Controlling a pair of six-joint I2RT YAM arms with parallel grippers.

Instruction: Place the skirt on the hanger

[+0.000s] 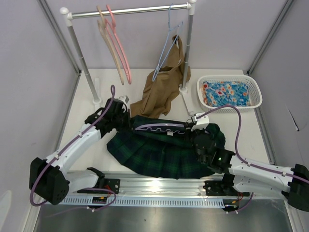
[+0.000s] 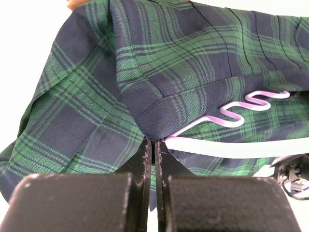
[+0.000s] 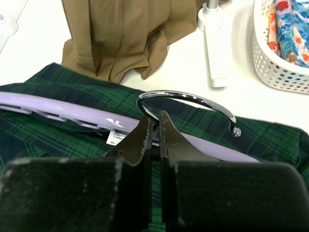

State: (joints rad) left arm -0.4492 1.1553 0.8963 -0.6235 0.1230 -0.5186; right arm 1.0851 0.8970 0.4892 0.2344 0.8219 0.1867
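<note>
The dark green and navy plaid skirt (image 1: 159, 154) lies on the table between the arms. The lavender hanger (image 1: 154, 127) lies along its far edge, wavy bar on the cloth. My left gripper (image 1: 123, 121) is at the skirt's left end. In the left wrist view it (image 2: 154, 141) is shut on a corner of the skirt's dark waistband (image 2: 159, 108), right beside the hanger's end (image 2: 241, 112). My right gripper (image 1: 189, 126) is at the hanger's right part. In the right wrist view it (image 3: 155, 121) is shut on the hanger at the foot of its chrome hook (image 3: 193, 99).
A clothes rail (image 1: 130, 10) stands at the back with pink and tan hangers (image 1: 116, 48) and a thin blue hanger (image 1: 166, 46) carrying a tan-brown garment (image 1: 161, 89). Its right post foot (image 3: 212, 53) is near. A white basket (image 1: 231, 93) with blue floral cloth sits at the back right.
</note>
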